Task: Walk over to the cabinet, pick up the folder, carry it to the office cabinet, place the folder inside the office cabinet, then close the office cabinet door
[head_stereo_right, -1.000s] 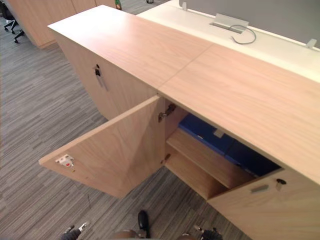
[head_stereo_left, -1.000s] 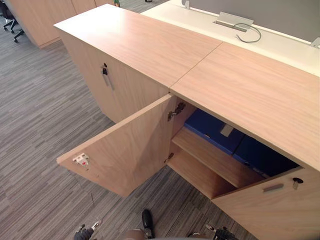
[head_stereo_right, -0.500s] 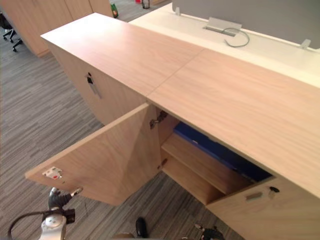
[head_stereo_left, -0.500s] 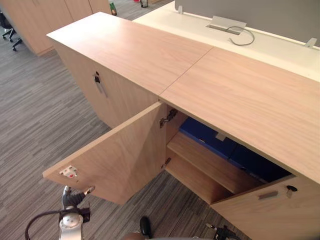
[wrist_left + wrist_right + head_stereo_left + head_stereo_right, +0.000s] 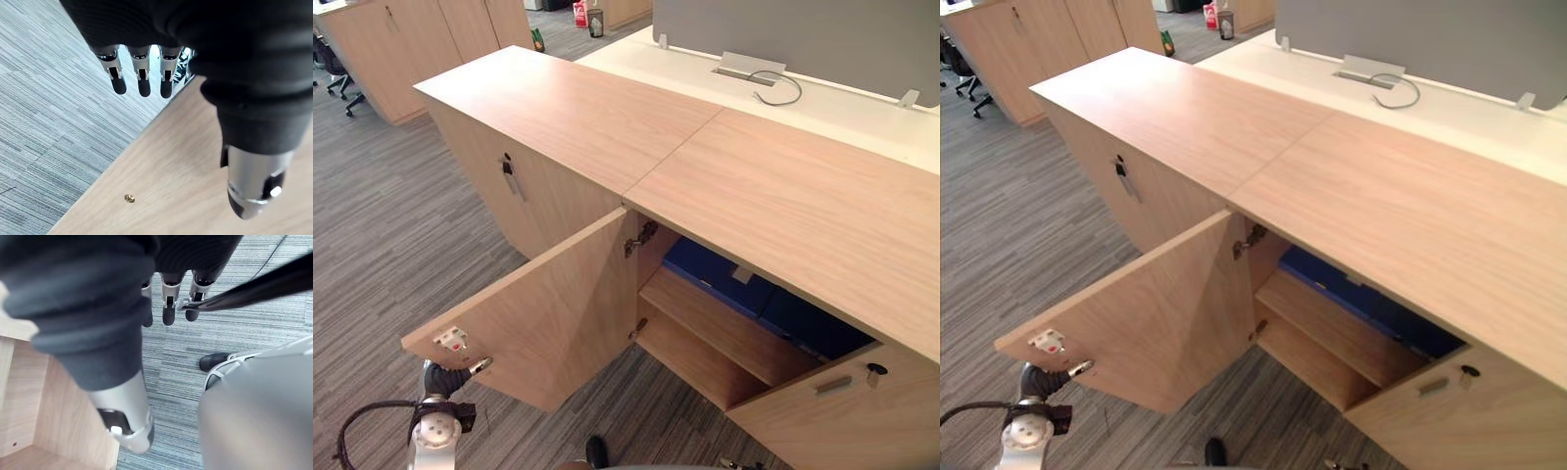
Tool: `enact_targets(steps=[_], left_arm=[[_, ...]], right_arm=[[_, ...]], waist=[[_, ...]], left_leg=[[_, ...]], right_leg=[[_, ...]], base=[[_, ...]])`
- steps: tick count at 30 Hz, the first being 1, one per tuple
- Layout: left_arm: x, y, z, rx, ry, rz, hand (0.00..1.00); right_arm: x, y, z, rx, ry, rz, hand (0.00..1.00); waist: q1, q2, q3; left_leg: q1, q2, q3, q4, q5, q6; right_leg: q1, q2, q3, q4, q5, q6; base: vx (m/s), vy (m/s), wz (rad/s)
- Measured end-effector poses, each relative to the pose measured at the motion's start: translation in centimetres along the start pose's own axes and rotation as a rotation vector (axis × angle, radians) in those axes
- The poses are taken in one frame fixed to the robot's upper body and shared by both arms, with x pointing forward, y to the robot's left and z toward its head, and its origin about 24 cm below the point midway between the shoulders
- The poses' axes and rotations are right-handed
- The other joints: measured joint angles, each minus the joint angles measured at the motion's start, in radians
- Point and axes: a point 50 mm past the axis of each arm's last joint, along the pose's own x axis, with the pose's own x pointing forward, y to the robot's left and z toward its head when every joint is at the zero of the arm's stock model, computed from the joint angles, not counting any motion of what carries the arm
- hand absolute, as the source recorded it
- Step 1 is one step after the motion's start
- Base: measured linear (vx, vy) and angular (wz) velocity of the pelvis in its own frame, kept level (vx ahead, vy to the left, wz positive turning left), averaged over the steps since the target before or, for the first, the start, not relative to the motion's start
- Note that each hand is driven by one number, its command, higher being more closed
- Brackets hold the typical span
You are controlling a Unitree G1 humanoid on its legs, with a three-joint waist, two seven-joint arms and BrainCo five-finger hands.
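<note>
Gaping woodgrain cabinet door point(image 5: 548, 304), flat blue folder point(image 5: 710, 266)

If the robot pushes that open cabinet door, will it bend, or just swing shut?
It should swing, not bend: the door looks like a thick, flat wooden panel hung on metal hinges along one side. It will likely turn easily, because the left hand is near the free edge, far from those hinges.

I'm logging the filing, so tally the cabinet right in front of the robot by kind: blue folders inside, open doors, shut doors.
Blue folders: 2
Open doors: 1
Shut doors: 1
Total: 4
</note>
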Motion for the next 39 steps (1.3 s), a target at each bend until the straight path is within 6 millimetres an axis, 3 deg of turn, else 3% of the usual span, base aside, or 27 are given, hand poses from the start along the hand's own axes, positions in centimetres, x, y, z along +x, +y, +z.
enact_targets(steps=[3, 11, 18, 25, 29, 33, 35, 37, 38, 39], left_arm=[[-0.6, -0.3, -0.4, 0.017, 0.0, -0.059, 0.0], [-4.2, -3.5, -2.4, 0.013, 0.021, -0.349, 0.0], [-5.7, -7.2, -2.0, 0.008, -0.005, -0.561, 0.0], [-6.7, -8.8, -2.0, 0.096, -0.028, -0.766, 0.0], [-8.4, -11.2, -1.1, 0.096, -0.069, -0.938, 0.0], [-9.5, -13.6, 2.7, -0.034, -0.196, -1.042, 0.0], [-9.7, -13.9, 4.4, -0.09, -0.257, -1.053, 0.0], [-10.0, -13.8, 6.7, -0.154, -0.352, -1.058, 0.0], [-10.0, -13.6, 7.4, -0.16, -0.384, -1.057, 0.0], [-10.1, -13.5, 8.8, -0.184, -0.445, -1.057, 0.0]], right_arm=[[0.0, -0.1, 0.0, -0.004, 0.0, 0.002, 0.0], [0.1, -0.4, 0.4, -0.064, -0.016, 0.015, 0.0], [0.1, 0.2, 0.5, -0.138, -0.026, 0.04, 0.0], [0.1, -0.1, 0.6, -0.178, -0.029, 0.033, 0.0], [0.1, -0.7, -0.2, -0.153, -0.003, 0.016, 0.0], [-0.1, -1.3, -1.4, -0.082, 0.028, -0.004, 0.0], [-0.1, -0.9, -1.2, -0.076, 0.022, 0.004, 0.0], [-0.2, -0.1, -0.5, -0.075, -0.009, 0.035, 0.0], [-0.2, 0.3, -0.5, -0.072, -0.013, 0.047, 0.0], [-0.4, 0.9, -0.9, -0.075, -0.004, 0.064, 0.0]], waist=[[0.003, 0.001, -0.012], [0.021, 0.001, -0.022], [0.016, 0.0, -0.023], [0.007, 0.004, -0.026], [-0.01, 0.003, -0.039], [-0.037, -0.012, -0.051], [-0.034, -0.011, -0.059], [-0.013, -0.018, -0.078], [-0.008, -0.037, -0.079], [-0.007, -0.061, -0.08]], left_leg=[[0.0, -0.003, -0.001, 0.0, 0.0, 0.001], [0.0, -0.011, -0.004, 0.0, -0.001, 0.006], [-0.017, -0.01, 0.004, 0.0, 0.01, 0.016], [-0.018, 0.003, 0.066, 0.0, 0.013, 0.017], [-0.032, 0.011, 0.123, 0.0, 0.012, 0.019], [-0.016, 0.027, 0.226, 0.002, 0.005, 0.027], [-0.016, 0.051, 0.294, 0.001, 0.001, 0.025], [-0.006, 0.104, 0.427, 0.009, -0.019, 0.017], [0.003, 0.111, 0.463, 0.019, -0.021, 0.01], [0.02, 0.127, 0.523, 0.034, -0.026, -0.01]], right_leg=[[0.0, -0.003, 0.001, 0.001, 0.0, 0.0], [-0.003, -0.012, 0.001, 0.007, 0.0, 0.0], [-0.032, -0.014, 0.015, 0.018, 0.001, 0.002], [-0.075, -0.011, 0.092, 0.028, 0.022, 0.011], [-0.124, -0.008, 0.154, 0.028, 0.047, 0.008], [-0.156, -0.005, 0.212, 0.016, 0.095, 0.02], [-0.177, -0.029, 0.107, 0.017, 0.09, -0.033], [-0.171, -0.11, -0.273, 0.029, 0.116, -0.082], [-0.158, -0.125, -0.331, 0.03, 0.152, -0.076], [-0.153, -0.141, -0.381, 0.03, 0.242, -0.016]], base=[[-0.02, 0.008, -0.01], [-0.03, 0.015, 0.02], [-0.02, 0.004, -0.02], [-0.07, 0.015, -0.28], [-0.1, 0.037, -0.47], [-0.05, 0.018, -0.69], [-0.04, -0.021, -1.18], [-0.02, -0.079, -1.78], [-0.03, -0.085, -1.84], [-0.05, -0.046, -1.18]])
